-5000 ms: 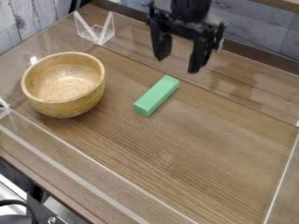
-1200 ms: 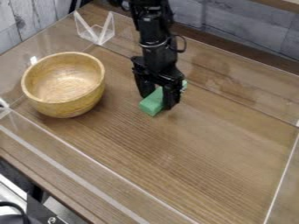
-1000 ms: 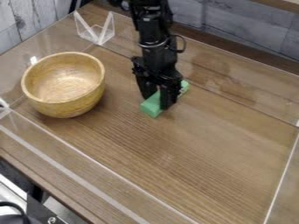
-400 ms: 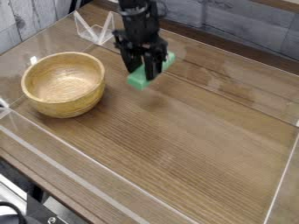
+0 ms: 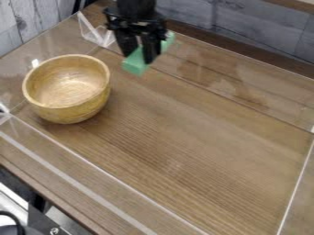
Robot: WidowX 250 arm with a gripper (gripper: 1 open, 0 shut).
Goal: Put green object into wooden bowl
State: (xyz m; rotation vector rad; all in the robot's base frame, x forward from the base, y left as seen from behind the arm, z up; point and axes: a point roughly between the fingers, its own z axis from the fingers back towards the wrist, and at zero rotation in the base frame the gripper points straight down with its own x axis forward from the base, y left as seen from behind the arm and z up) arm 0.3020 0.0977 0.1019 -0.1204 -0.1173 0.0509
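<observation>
Gripper (image 5: 138, 50) clamps green object (image 5: 138, 59) clear of bench; I fear off-centre release bouncing it off wooden bowl (image 5: 68, 87) rim

The gripper (image 5: 140, 52) is pointing down and clamping the green object (image 5: 139, 58) between its 2 dark fingers, holding it clear above the wooden table (image 5: 185, 138). The wooden bowl (image 5: 68, 87) is sitting empty at the left.
</observation>
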